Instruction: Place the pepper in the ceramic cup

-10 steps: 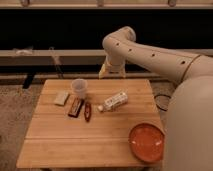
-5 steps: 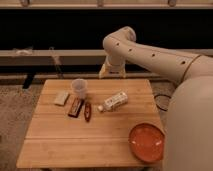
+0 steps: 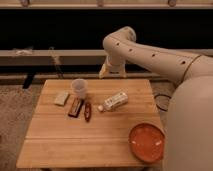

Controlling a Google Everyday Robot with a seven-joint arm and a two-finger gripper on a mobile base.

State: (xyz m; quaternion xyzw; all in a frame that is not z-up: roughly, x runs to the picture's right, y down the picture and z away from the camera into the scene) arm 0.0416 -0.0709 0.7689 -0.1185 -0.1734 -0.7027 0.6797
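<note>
I am counting six things, one of each: a small slender dark red-brown pepper point(image 3: 87, 111), a small pale handleless ceramic cup point(image 3: 79, 88), a flat brown-and-orange rectangular bar point(image 3: 75, 107), a pale tan square pad point(image 3: 61, 98), a white bottle point(image 3: 114, 101) lying on its side, and a wide orange-red bowl point(image 3: 147, 142). The gripper point(image 3: 112, 74) is hanging over the table's far edge, its jaws looking spread and holding nothing. The pepper is lying well apart from them, nearer the camera, just beside the bar and in front of the cup. The light wooden table point(image 3: 75, 145) is standing on speckled carpet point(image 3: 15, 115), with a dark wall point(image 3: 60, 35) behind.
</note>
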